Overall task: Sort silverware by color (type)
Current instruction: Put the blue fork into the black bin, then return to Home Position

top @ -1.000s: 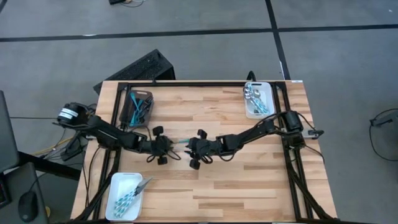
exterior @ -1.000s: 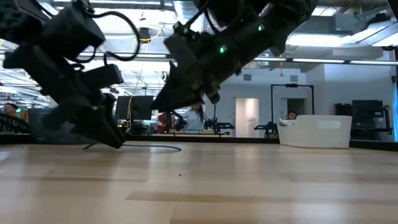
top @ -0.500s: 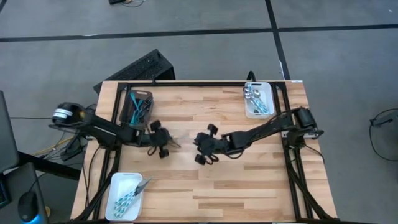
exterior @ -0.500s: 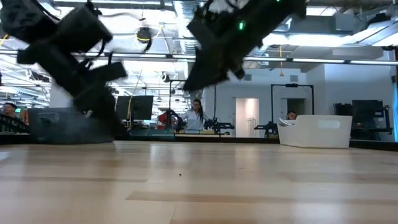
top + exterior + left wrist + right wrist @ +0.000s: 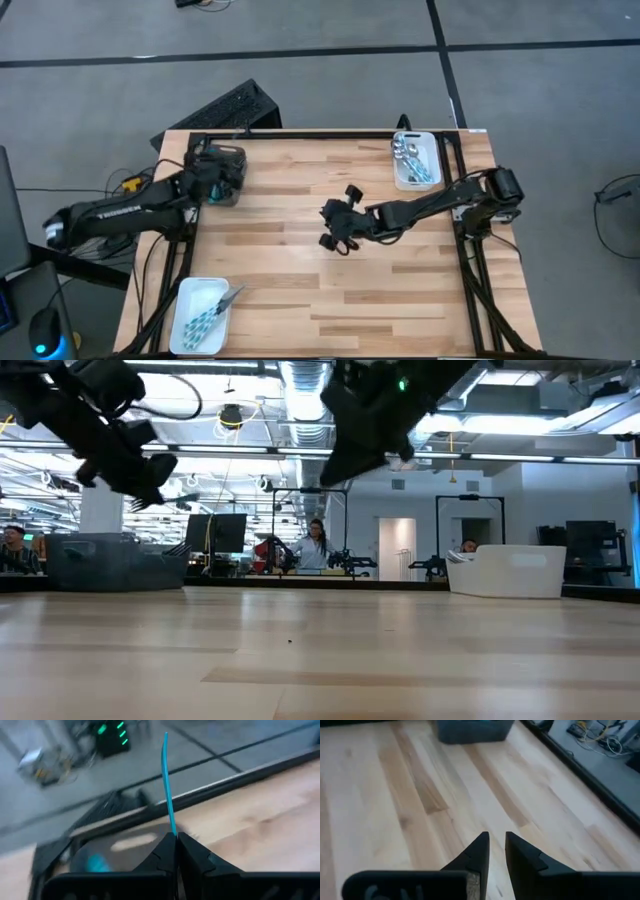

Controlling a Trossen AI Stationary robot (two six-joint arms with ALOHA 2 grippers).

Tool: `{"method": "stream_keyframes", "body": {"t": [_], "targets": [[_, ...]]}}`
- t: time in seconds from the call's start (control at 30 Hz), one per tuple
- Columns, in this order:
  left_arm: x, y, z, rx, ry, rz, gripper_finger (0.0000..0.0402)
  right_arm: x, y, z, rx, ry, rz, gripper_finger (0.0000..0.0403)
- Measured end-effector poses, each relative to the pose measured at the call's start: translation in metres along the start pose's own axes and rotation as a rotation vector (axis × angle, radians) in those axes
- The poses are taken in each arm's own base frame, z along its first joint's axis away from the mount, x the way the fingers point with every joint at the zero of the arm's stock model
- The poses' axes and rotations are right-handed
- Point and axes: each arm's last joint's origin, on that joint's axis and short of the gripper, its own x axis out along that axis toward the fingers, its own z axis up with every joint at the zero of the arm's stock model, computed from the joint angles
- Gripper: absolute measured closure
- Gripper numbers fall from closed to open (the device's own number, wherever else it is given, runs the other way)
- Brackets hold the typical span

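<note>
While the camera above looked straight down, the left gripper [image 5: 208,183] hung over the dark grey plastic tray [image 5: 226,172] near the far left corner of the light wooden table [image 5: 300,290]. The right gripper [image 5: 335,228] was over the middle of the table, well apart from the trays. Teal-handled silverware lay in three places: in the dark grey tray, in the white rectangular tray by the far right corner [image 5: 414,160], and in the white rectangular tray by the near left corner [image 5: 203,314]. From table height, both dark grippers were raised above the wood, the left gripper [image 5: 130,455] above the dark grey tray [image 5: 95,563]. A white tray [image 5: 520,572] sat on the right, and a person [image 5: 315,545] stood in the room behind. On the left wrist camera, the two dark fingers [image 5: 165,854] were pinched shut on a thin teal-blue handle [image 5: 167,785] that stuck straight out past them, over the tray. On the right wrist camera, the fingers [image 5: 480,851] were a little way apart with nothing between them, above the bare wood, with the dark grey tray [image 5: 475,731] far off.
</note>
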Motion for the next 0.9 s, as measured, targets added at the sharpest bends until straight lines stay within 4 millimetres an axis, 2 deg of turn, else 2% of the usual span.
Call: {"method": "stream_keyframes", "body": {"t": [0.1, 0.17, 0.33, 0.43, 0.6, 0.7, 0.8, 0.9], "targets": [[0.0, 0.016, -0.004, -0.083, 0.056, 0.06, 0.0401, -0.001, 0.0, -0.02, -0.033, 0.03, -0.053, 0.0316], [0.0, 0.021, -0.004, -0.104, 0.07, 0.06, 0.0401, -0.001, -0.001, -0.026, -0.011, 0.015, -0.066, 0.0316], [0.008, 0.027, -0.005, -0.087, 0.121, 0.07, 0.0397, -0.004, -0.022, -0.047, 0.069, -0.028, -0.081, 0.0316], [0.015, 0.028, -0.007, -0.075, 0.166, 0.087, 0.0371, -0.008, -0.037, -0.061, 0.116, -0.088, -0.048, 0.0316], [0.025, 0.03, -0.009, -0.047, 0.205, 0.129, 0.0306, -0.021, -0.063, -0.083, 0.204, -0.18, 0.05, 0.0316], [0.027, 0.029, -0.006, -0.02, 0.181, 0.119, 0.0276, -0.034, -0.072, -0.088, 0.263, -0.236, 0.084, 0.0316], [0.025, 0.025, 0.001, -0.003, 0.128, -0.001, 0.0262, -0.049, -0.075, -0.088, 0.29, -0.274, 0.116, 0.0316], [0.014, 0.017, 0.011, 0.015, 0.02, -0.249, 0.0262, -0.067, -0.076, -0.082, 0.29, -0.335, 0.128, 0.0316]]}}
